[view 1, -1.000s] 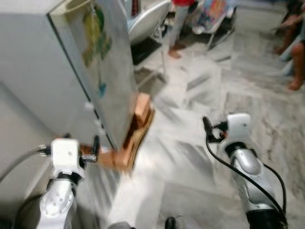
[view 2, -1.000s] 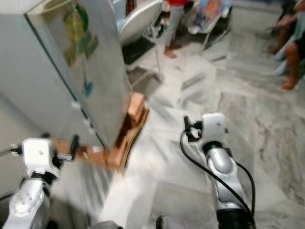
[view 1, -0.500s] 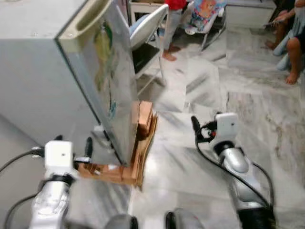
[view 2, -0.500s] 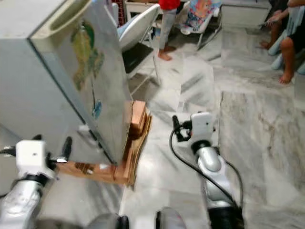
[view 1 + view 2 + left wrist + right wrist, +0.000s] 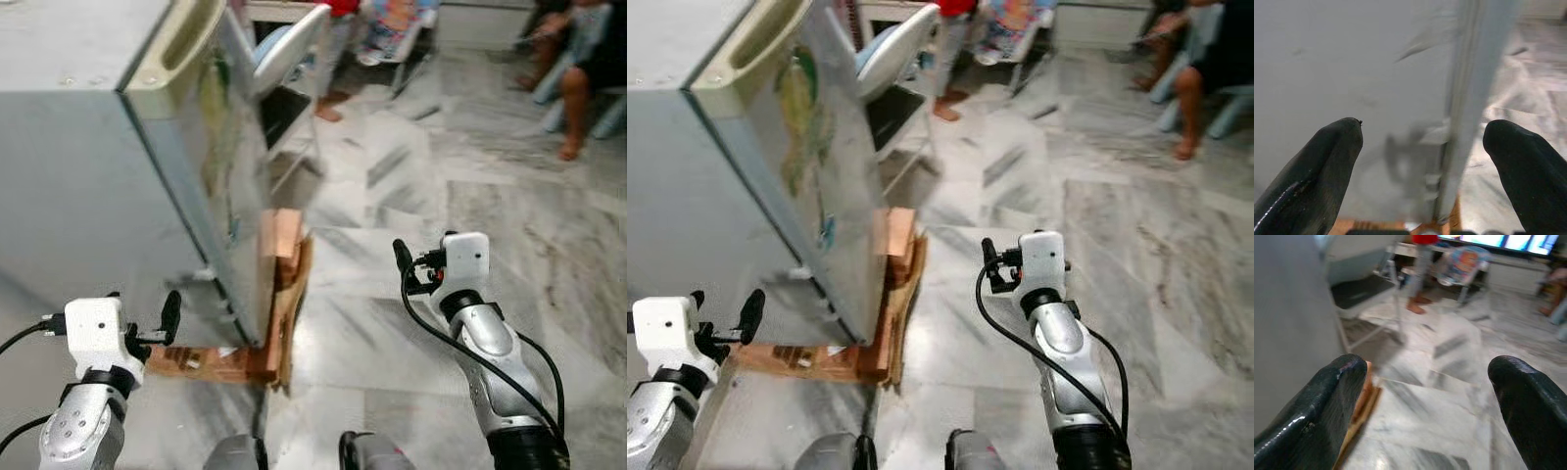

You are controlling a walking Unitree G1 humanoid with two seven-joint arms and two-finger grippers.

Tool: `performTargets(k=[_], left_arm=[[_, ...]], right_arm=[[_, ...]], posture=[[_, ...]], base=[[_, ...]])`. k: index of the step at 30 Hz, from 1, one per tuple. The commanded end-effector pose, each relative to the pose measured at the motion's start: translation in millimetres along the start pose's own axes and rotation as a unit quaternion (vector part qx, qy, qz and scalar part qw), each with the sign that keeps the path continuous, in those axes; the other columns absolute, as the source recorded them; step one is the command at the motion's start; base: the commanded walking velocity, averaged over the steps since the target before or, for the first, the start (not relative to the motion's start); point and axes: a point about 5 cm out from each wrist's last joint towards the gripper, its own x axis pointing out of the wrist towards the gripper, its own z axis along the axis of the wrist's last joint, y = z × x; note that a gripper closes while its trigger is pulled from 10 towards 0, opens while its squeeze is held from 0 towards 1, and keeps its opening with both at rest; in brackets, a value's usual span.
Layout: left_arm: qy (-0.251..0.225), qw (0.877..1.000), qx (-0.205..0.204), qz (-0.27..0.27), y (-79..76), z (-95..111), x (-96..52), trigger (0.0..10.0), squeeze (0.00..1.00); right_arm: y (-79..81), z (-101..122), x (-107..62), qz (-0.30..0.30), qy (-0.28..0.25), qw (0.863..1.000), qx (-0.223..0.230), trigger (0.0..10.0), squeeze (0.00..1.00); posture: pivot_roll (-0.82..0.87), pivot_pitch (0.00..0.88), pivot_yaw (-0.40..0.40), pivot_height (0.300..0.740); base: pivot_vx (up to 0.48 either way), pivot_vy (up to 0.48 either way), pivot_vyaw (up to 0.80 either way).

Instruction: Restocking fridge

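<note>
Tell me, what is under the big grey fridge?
The fridge stands on a wooden base, with flattened cardboard leaning against its front lower edge. What lies under the middle of the fridge is covered, so I cannot tell.

No readable text, colourful sticker on the fridge door point(image 5: 818, 147) too blurred to make out

Left end effector point(image 5: 1422, 161) fingers spread wide, empty, facing grey fridge point(image 5: 1352, 73) side; door edge point(image 5: 1469, 98) between them; marble floor point(image 5: 1513, 88) beyond.
</note>
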Motion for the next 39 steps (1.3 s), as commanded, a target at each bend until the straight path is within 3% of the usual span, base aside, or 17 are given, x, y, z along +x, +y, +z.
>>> performTargets(k=[1, 12, 30, 39], left_arm=[[-0.002, 1.0, 0.001, 0.0, -3.0, 2, -1.7, 10.0, 0.0], [0.001, 1.0, -0.003, 0.001, -10.3, 0, -3.3, 10.0, 0.0], [0.006, 1.0, 0.0, 0.003, -12.6, -1, -2.2, 10.0, 0.0], [0.002, 0.999, 0.002, 0.054, -1.4, -3, 0.2, 10.0, 0.0]], right_arm=[[-3.8, -2, -1.5, -0.003, 0.007, 1.0, -0.003, 10.0, 0.0], [-3.7, -3, -2.1, -0.002, 0.009, 1.0, -0.004, 10.0, 0.0], [-3.1, -1, 0.6, 0.001, 0.007, 1.0, -0.01, 10.0, 0.0], [-1.8, 1, 0.9, 0.003, 0.005, 1.0, -0.011, 10.0, 0.0]], posture=[[0.04, 0.147, -0.006, 0.74], [0.04, 0.151, -0.005, 0.74], [0.04, 0.151, -0.006, 0.74], [0.03, 0.151, -0.008, 0.74]], base=[[0.0, 0.0, -0.8], [0.0, 0.0, -0.73], [0.0, -0.182, 0.0], [0.0, 0.0, 0.0]])
